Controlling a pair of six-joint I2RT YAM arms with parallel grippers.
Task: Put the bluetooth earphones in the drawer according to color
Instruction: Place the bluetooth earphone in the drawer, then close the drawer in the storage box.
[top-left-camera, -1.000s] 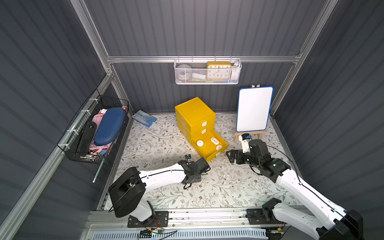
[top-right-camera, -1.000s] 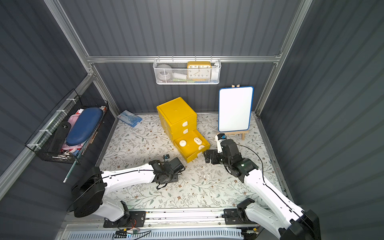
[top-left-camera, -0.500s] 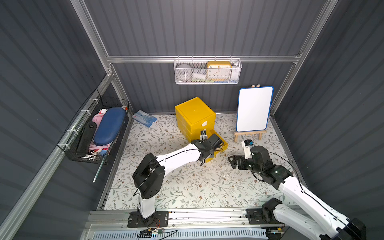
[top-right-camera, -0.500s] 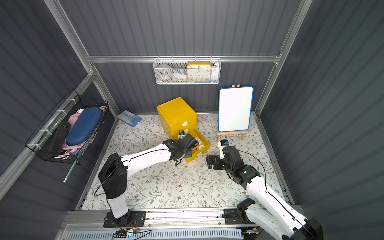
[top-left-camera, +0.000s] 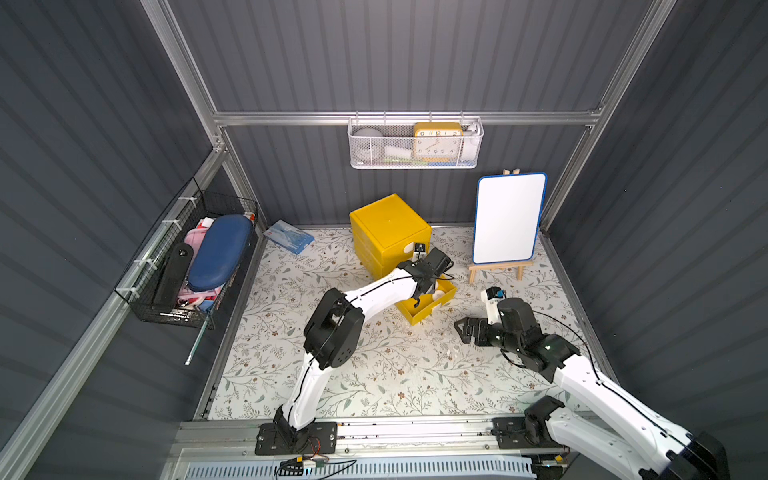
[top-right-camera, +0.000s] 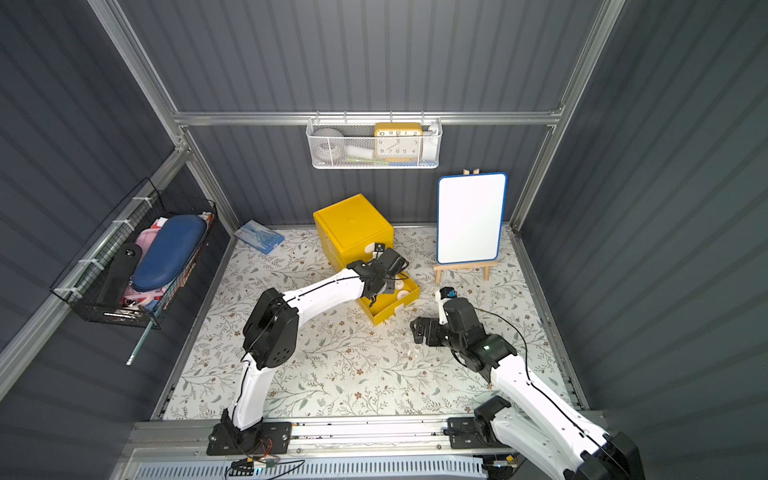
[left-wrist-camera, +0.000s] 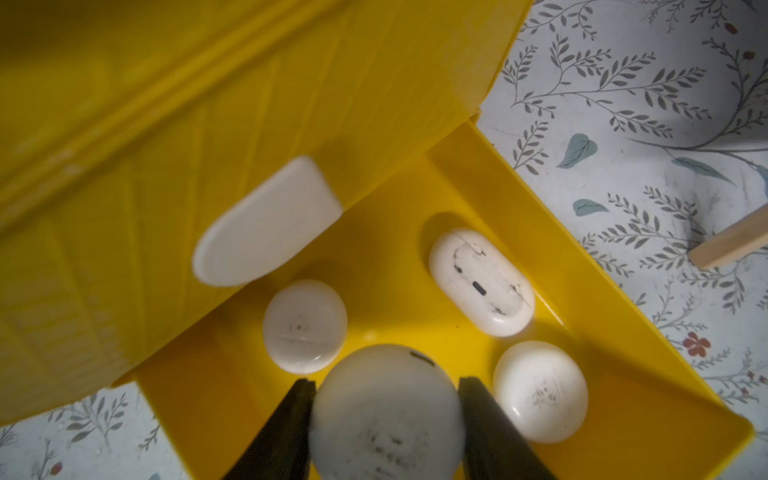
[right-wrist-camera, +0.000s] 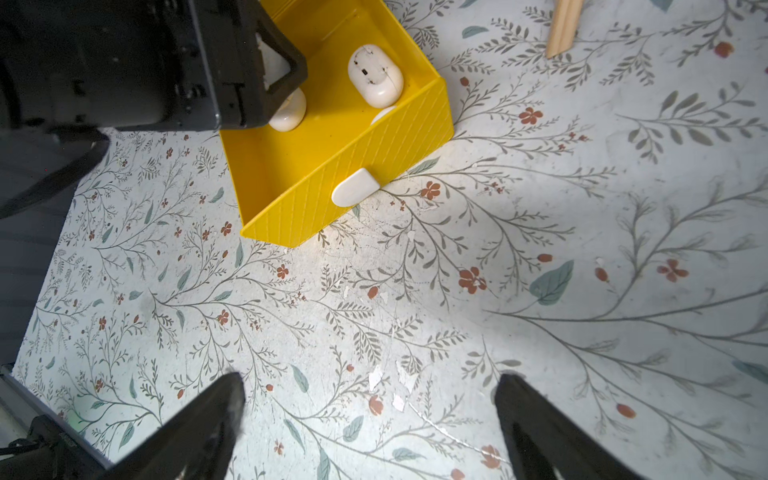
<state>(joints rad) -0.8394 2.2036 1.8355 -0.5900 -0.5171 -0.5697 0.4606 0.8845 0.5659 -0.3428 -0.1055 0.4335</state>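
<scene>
The yellow drawer cabinet (top-left-camera: 390, 232) (top-right-camera: 353, 230) stands at the back of the floral mat. Its bottom drawer (top-left-camera: 428, 311) (left-wrist-camera: 386, 249) (right-wrist-camera: 345, 166) is pulled out; the two above are shut. Three white earphone cases lie inside it (left-wrist-camera: 304, 325) (left-wrist-camera: 482, 282) (left-wrist-camera: 540, 390). My left gripper (left-wrist-camera: 386, 384) (top-left-camera: 419, 293) hangs over this drawer, shut on another white earphone case (left-wrist-camera: 384, 424), both jaws against its sides. My right gripper (right-wrist-camera: 370, 386) (top-left-camera: 467, 330) is open and holds nothing, low over the mat in front of the drawer. No black or pink cases show.
A whiteboard on a wooden easel (top-left-camera: 509, 218) stands right of the cabinet. A blue packet (top-left-camera: 289, 237) lies at the back left. A black wire basket (top-left-camera: 195, 266) hangs on the left wall and a white mesh basket with a clock (top-left-camera: 415, 143) on the rear wall.
My left arm has swung from the front of the mat up over the open drawer, carrying the white case. My right gripper has drawn back a little from the drawer, still open.
</scene>
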